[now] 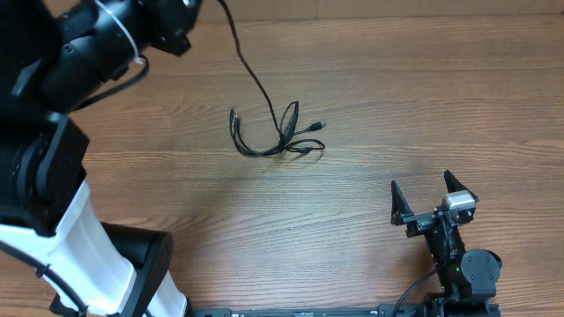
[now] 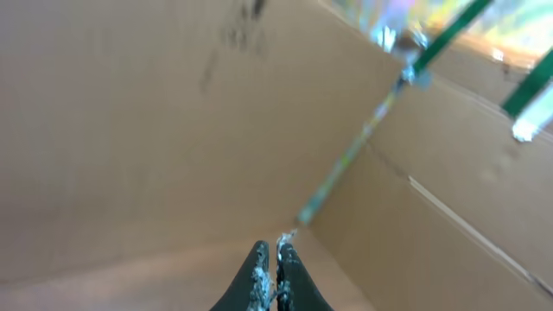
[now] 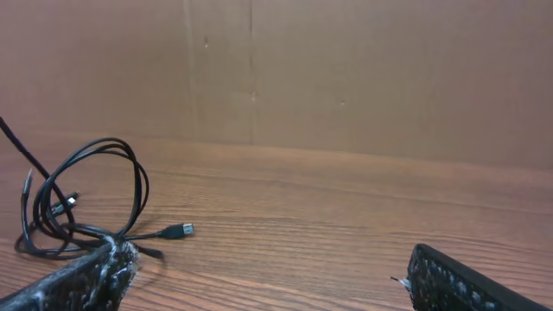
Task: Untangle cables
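You have nothing legible here: no text, label, brand, number or sign can be read on the wooden table [image 1: 370, 106], on the cables [image 1: 278, 136] or on the cardboard wall [image 3: 346, 78], and the blurred bright patch [image 2: 406, 17] gives you no letters

We found the cables [image 1: 280, 139] lying on the table [image 1: 397, 97] near its middle, with one strand running off toward the left arm [image 1: 106, 44] at the far-left corner. The right gripper [image 1: 421, 180] sat well apart at the near right, and a wall [image 3: 346, 78] stood behind the table.
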